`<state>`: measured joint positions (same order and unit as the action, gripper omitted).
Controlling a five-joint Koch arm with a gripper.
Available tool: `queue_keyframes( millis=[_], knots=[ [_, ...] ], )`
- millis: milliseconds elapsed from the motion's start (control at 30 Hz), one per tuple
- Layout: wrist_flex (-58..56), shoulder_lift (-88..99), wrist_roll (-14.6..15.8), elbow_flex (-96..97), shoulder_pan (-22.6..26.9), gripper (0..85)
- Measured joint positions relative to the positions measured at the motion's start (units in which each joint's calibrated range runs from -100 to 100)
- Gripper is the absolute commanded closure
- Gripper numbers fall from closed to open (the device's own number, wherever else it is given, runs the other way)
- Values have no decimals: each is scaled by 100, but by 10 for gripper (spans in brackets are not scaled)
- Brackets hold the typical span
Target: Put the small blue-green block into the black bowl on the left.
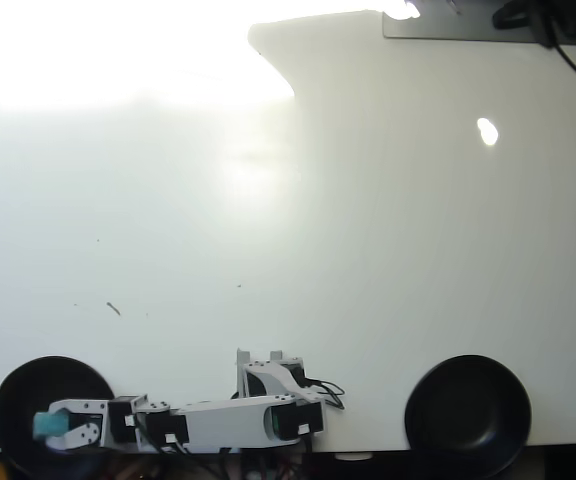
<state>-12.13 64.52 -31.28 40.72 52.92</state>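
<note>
In the overhead view the black bowl sits at the bottom left corner of the white table. My gripper reaches left from the arm and hangs over the bowl's lower half. Its fingers are shut on the small blue-green block, which shows as a teal patch at the fingertips, above the bowl's inside.
A twin black bowl sits at the bottom right. The grey arm's base stands at the bottom centre, with the table's front edge just below it. A dark fixture occupies the top right corner. Glare washes out the top left.
</note>
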Motion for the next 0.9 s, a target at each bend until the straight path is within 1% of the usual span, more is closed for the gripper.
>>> queue_keyframes(
  millis=[133,200,233,300,333,400,467,533,633,733,767,800,900],
  knots=[
    [0,38,-474,120,5,819],
    [0,51,-650,120,0,816],
    [0,51,-713,120,0,794],
    [0,63,-796,120,0,683],
    [0,51,-825,120,0,658],
    [0,63,-850,120,0,655],
    [8,63,-855,120,0,621],
    [0,101,-860,120,-10,616],
    [8,126,-860,120,-29,548],
    [8,139,-855,120,-44,547],
    [0,139,-855,120,-44,541],
    [8,139,-855,120,-44,515],
    [0,202,-850,120,-98,509]
  ],
)
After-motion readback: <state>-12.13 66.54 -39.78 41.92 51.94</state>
